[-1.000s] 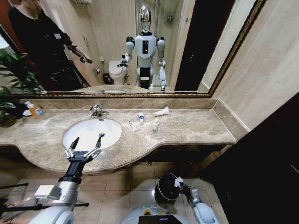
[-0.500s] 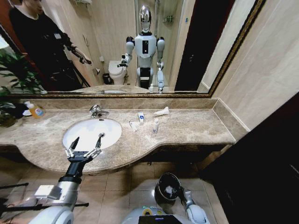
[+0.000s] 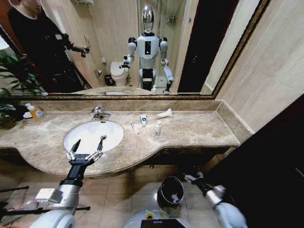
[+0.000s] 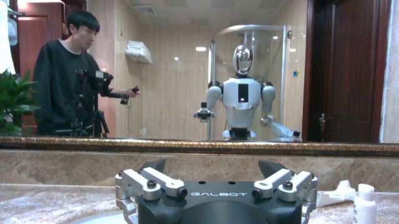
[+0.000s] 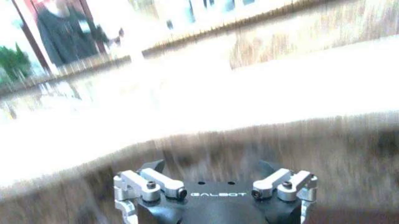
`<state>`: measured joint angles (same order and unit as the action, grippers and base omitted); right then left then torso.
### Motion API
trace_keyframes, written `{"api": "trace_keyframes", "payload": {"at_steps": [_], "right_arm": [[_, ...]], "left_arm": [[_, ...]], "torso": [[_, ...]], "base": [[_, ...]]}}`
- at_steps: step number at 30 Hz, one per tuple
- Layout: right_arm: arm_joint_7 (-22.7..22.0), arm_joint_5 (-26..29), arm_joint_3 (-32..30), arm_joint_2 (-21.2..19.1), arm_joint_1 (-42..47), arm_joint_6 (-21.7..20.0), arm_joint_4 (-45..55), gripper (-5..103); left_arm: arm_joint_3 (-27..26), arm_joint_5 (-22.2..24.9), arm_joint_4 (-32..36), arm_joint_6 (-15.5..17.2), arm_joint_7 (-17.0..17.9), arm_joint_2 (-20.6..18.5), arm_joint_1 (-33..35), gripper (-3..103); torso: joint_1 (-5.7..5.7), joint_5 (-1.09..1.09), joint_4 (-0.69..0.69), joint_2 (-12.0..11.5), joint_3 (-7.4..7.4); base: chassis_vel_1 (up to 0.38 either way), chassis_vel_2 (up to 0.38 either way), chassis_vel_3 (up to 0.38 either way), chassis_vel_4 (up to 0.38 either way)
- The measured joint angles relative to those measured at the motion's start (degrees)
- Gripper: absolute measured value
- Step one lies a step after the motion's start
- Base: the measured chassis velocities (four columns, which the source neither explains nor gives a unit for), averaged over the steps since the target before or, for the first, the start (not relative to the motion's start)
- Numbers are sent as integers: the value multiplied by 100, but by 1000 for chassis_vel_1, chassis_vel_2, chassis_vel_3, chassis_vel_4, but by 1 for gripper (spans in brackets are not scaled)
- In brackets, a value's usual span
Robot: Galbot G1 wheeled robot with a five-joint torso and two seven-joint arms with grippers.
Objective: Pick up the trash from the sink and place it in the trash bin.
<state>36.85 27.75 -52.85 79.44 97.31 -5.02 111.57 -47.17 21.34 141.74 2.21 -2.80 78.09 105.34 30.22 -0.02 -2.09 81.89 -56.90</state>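
Observation:
The white oval sink (image 3: 90, 135) sits in the brown marble counter, and its bowl looks plain white. My left gripper (image 3: 89, 141) hovers open over the sink's near rim, nothing between its fingers; in the left wrist view the left gripper (image 4: 212, 164) faces the mirror. Several white bits of trash lie on the counter beside the basin: a sachet (image 3: 143, 118), a tube (image 3: 135, 128), a small bottle (image 3: 158, 127) and a crumpled piece (image 3: 165, 113). The dark trash bin (image 3: 164, 186) stands on the floor below, a white scrap (image 3: 175, 196) inside. My right gripper (image 3: 192, 178) hangs open just right of the bin.
A chrome faucet (image 3: 99, 113) rises behind the basin. An orange-and-white bottle (image 3: 36, 113) and a plant (image 3: 12, 80) stand at the far left. A dark door panel (image 3: 266, 161) closes off the right side. Tiled floor (image 3: 137, 185) surrounds the bin.
My right arm rose from the bin's rim, up and slightly to the right. A white scrap now lies in the bin. The left arm held still.

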Motion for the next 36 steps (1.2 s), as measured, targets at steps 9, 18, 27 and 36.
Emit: {"api": "trace_keyframes", "payload": {"at_steps": [9, 18, 27, 36], "right_arm": [[-1390, 305, 1040, -431, -962, -731, 1099, 100], [-2247, -39, 2637, -684, -2759, -442, -214, 100], [-2280, -300, 3525, -542, -3485, -297, -1017, 100], [-2687, -626, 3963, -326, -4076, -238, -1637, 100]], "left_arm": [[-1, 0, 0, 0, 1, 0, 0, 100], [0, 0, 0, 0, 0, 0, 0, 100], [0, 0, 0, 0, 1, 0, 0, 100], [0, 0, 0, 0, 0, 0, 0, 100]], "torso": [[0, 3, -2, 0, -1], [1, 2, -2, -1, -1], [1, 1, -1, -1, -1], [1, 1, -2, -1, -1]], "base": [[0, 0, 0, 0], [0, 0, 0, 0], [0, 0, 0, 0], [0, 0, 0, 0]]}}
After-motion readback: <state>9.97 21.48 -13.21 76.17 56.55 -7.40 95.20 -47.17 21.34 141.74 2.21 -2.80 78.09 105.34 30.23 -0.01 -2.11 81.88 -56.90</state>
